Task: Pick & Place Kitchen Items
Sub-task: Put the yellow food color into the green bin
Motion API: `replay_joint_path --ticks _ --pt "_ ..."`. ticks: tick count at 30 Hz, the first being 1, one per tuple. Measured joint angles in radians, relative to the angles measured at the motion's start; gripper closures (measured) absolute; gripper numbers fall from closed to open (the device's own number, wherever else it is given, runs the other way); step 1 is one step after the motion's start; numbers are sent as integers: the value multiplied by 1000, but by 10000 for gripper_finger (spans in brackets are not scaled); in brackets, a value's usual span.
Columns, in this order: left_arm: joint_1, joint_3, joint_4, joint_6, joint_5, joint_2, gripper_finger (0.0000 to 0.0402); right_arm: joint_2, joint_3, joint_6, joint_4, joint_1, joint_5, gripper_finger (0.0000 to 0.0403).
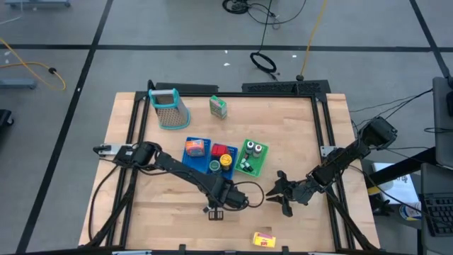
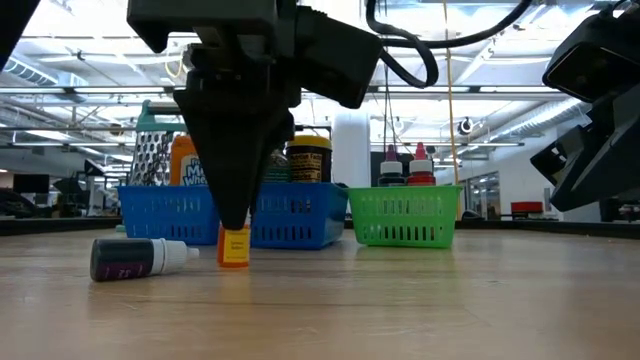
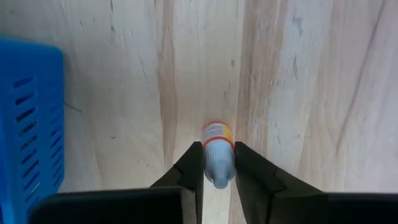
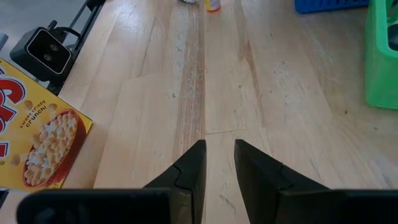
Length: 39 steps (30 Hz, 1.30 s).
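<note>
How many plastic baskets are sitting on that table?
3. Two blue baskets sit side by side mid-table, and the green basket stands right beside them, on the right arm's side. None seem hidden.

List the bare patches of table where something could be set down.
Bare wood: the left side below the grater, and the far right corner beyond the green basket. Crowded: the centre, with the blue baskets, and the front, where both tools work.

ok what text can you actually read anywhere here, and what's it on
"sweet crispy crunch": on the yellow box, beside a bowl of cereal.
Orange packet in a blue tray: large white letters, cut off by the left tool.
Dark bottle label: too blurred.
Yellow bottle label: too small.
</note>
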Motion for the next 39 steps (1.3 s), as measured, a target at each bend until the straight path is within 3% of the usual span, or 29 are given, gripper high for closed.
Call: replay_joint_path --ticks 5,15,25,31,39 --pt "21 22 -2 28 35 0 361 0 0 0 0 0 0 328" --pt "64 179 -18 144 78 0 340 0 0 0 0 0 1 328" --pt "150 348 -57 294 78 0 360 0 0 -4 0 0 1 328" --pt "226 370 -48 333 76 0 337 0 0 -4 0 0 1 328" --pt "314 370 21 343 75 1 362 0 0 -7 0 0 0 328"
